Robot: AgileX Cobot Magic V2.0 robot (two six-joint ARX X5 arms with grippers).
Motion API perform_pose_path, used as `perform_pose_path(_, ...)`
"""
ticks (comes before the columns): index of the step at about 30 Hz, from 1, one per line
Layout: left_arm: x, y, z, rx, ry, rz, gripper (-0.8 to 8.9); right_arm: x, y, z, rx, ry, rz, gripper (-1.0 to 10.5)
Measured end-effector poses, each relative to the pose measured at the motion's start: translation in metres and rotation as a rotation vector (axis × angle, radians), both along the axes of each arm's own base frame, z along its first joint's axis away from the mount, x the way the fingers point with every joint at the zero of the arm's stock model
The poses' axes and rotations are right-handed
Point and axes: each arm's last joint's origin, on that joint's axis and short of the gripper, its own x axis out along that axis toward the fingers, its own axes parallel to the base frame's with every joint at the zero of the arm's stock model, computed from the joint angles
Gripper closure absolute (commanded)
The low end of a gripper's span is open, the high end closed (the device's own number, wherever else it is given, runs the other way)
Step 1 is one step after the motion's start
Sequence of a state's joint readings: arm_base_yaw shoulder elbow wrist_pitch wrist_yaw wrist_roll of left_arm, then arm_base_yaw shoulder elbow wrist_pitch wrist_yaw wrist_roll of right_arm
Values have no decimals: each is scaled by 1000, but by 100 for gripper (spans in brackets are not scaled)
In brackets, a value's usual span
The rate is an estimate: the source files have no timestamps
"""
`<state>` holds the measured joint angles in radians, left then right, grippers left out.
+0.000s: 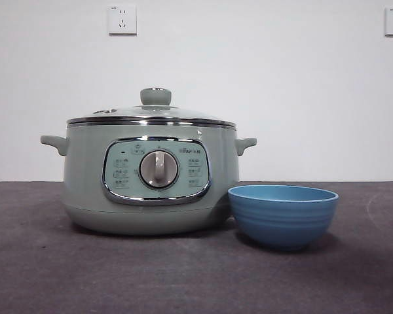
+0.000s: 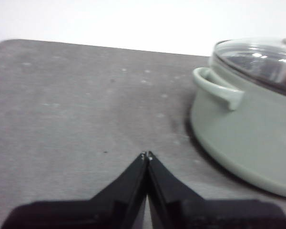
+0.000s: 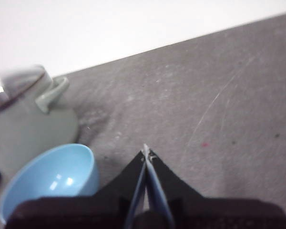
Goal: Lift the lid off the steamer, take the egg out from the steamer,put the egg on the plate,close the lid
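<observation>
The pale green steamer (image 1: 150, 176) stands on the dark table with its glass lid (image 1: 152, 115) closed on top, green knob upright. The blue plate (image 1: 283, 213), a small empty bowl, sits just right of it. The brownish egg shows in part through the glass lid. In the left wrist view my left gripper (image 2: 147, 155) hovers shut over bare table beside the steamer (image 2: 248, 119) and its side handle, with the lid (image 2: 260, 59) on top. Seen from the right wrist, my right gripper (image 3: 146, 152) is shut and empty beside the plate (image 3: 52, 179), with the steamer (image 3: 28, 119) beyond. Neither arm shows in the front view.
A white wall with two power sockets (image 1: 122, 19) rises behind the table (image 1: 183, 275). Scratches mark the grey surface near the right gripper.
</observation>
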<state>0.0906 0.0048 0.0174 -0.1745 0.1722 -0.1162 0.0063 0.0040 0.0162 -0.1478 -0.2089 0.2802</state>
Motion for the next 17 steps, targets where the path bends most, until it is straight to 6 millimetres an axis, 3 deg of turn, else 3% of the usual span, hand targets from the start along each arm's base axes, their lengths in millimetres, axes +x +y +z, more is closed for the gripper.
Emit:
perform_pose_path(6, -3, -2, 15, -68, -17, -35, 821, -1, 1, 9, 142, -11, 38, 958)
perform_pose_path(17, -29, -7, 92, -95, -122, -136, 821, -5, 7, 78, 197, -47, 231, 958)
